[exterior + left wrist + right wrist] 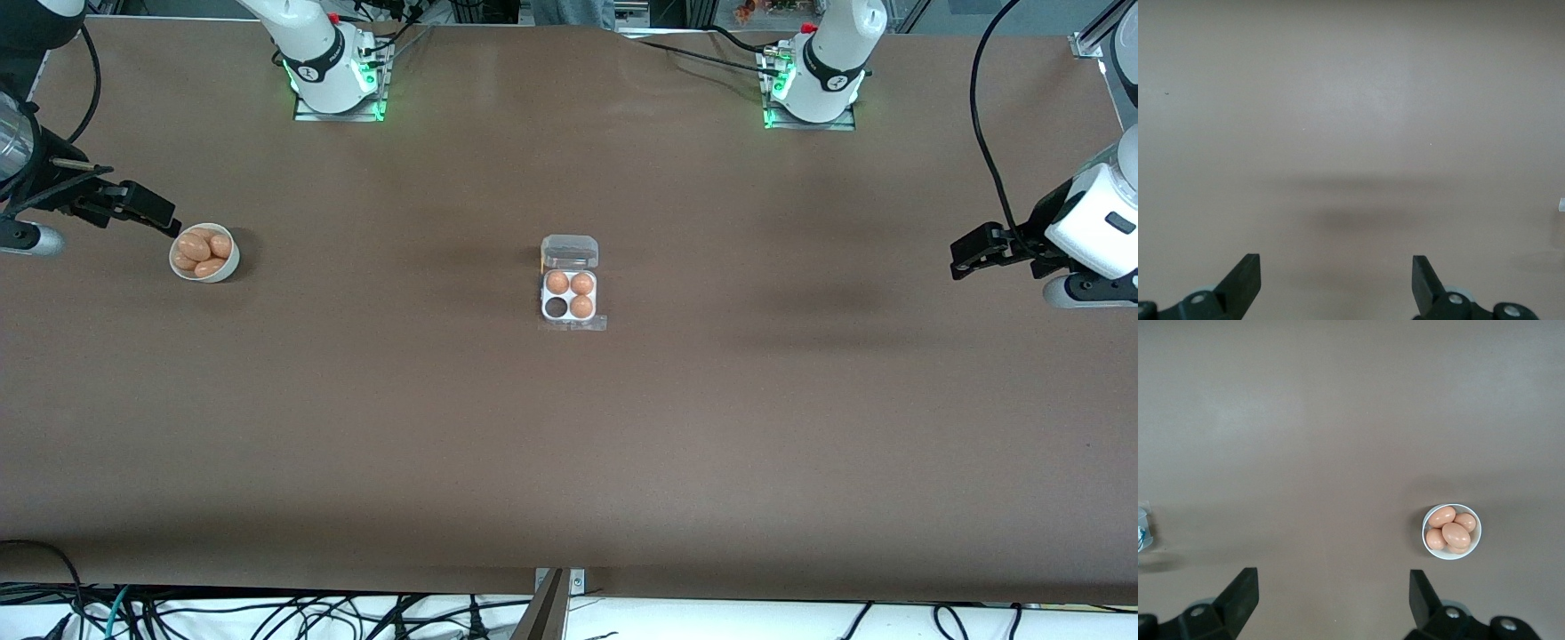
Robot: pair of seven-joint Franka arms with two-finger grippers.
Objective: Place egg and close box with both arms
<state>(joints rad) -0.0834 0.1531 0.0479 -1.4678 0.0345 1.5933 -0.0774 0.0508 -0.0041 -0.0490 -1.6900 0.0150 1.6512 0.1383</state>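
Right tool [1328, 597] open, near bowl [180, 268] | left tool [1336, 280] open, waiting | box [570, 283] between.

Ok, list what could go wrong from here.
The eggs lie piled touching in the bowl, so the open right tool might nudge neighbours when picking one. Only one cell of the box is empty, so a slightly off placement could hit the seated eggs. The left tool waits open over bare table.

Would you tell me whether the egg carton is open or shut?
Open: the carton's clear lid lies folded back, three eggs and one empty cell exposed.
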